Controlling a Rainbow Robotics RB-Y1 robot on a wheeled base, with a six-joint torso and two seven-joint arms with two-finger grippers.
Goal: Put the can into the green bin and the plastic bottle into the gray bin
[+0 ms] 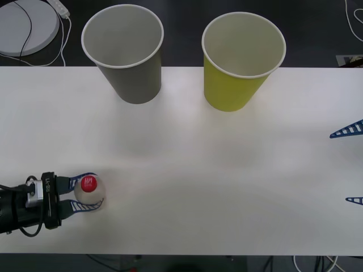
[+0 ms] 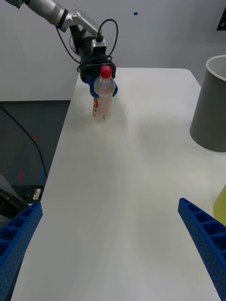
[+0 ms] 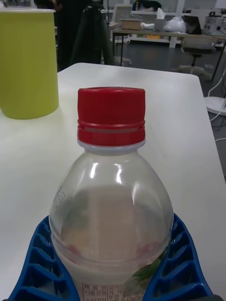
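The plastic bottle (image 1: pixel 89 188) stands upright near the table's front left corner, clear with a red cap. My left gripper (image 1: pixel 96 191) is shut on the plastic bottle (image 3: pixel 111 188), its blue fingers (image 3: pixel 181 263) curved around both sides of the body. In the right wrist view the plastic bottle (image 2: pixel 103 96) stands on the table with the left gripper (image 2: pixel 100 83) round it. The gray bin (image 1: pixel 131 73) stands at the back left and the green bin (image 1: pixel 232 90) at the back right, both upright. My right gripper (image 1: pixel 350 166) hovers open at the right edge. The can is out of view.
The white table (image 1: pixel 198 170) spreads bare between the bottle and the bins. A round white disc (image 1: pixel 25 25) with cables lies on the dark floor beyond the back left corner. The front edge runs just below the left arm (image 1: pixel 17 207).
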